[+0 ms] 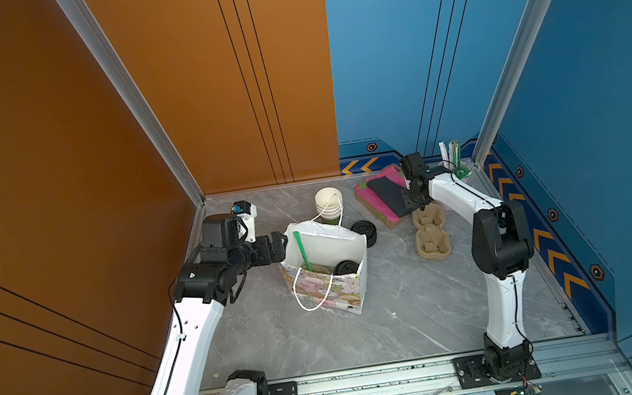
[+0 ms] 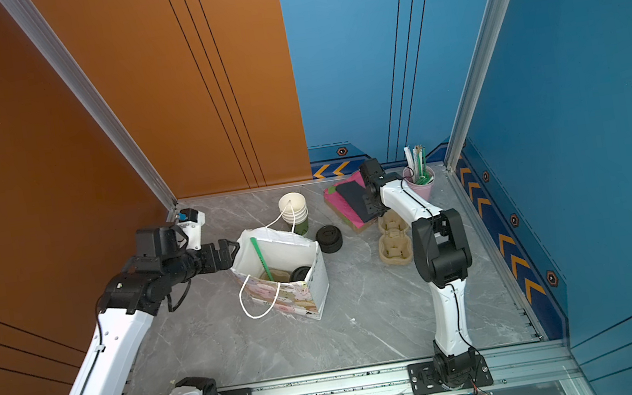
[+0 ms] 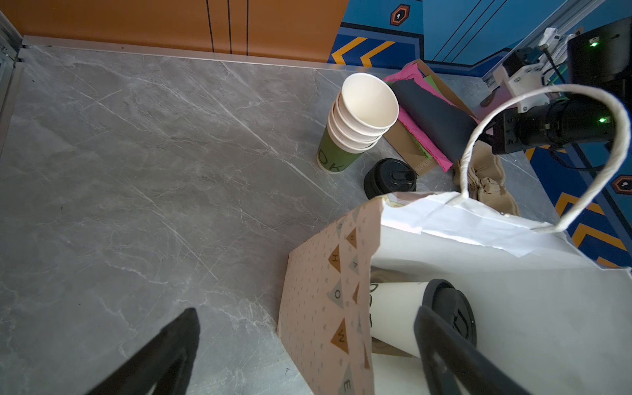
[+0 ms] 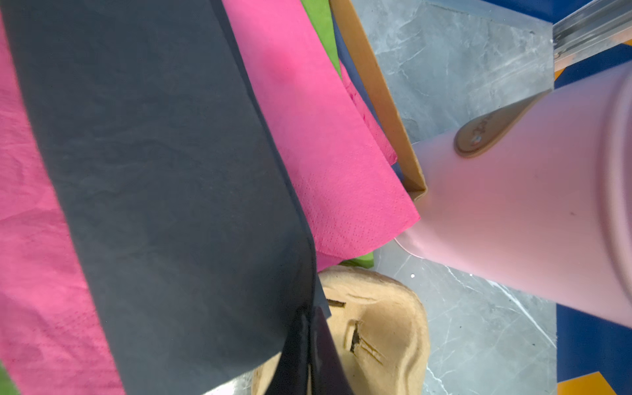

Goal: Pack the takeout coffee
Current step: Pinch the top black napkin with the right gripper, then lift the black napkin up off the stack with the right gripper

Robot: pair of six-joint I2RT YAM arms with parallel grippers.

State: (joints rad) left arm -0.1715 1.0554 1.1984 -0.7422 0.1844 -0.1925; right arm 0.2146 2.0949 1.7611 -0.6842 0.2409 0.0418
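The left claw (image 1: 283, 247) stands spread as wide as it goes, right at the near side wall of the paper bag (image 1: 344, 291). From the left wrist view I can see what the overhead does not: the two black fingers (image 3: 171, 349) straddle that patterned wall, one outside over the bare table (image 3: 136, 171), one inside the bag's mouth. They hold nothing.

The takeout coffee (image 3: 400, 314) sits inside the bag, down near its floor. The wrist view shows its white side and black lid, seemingly leaning. In both top views only the round black lid (image 2: 300, 273) shows, beside a green straw (image 1: 301, 251) propped against the inner wall.

The right claw (image 1: 411, 204) is well apart from all this, over at the napkin pile by the back wall. In the top views its jaws are hidden under the wrist. The right wrist view puts them close together at the corner of the dark napkin (image 4: 154, 171), which lies across the pink napkins (image 4: 335, 154). Whether they truly pinch it I cannot tell.

That view also gives the pink cup (image 4: 513, 205) and a pulp cup carrier (image 4: 376, 335) up close. The overhead shows the cup full of straws.

Just behind the bag stand the stack of lidless cups (image 1: 329, 205) and the loose black lids (image 1: 364, 231).
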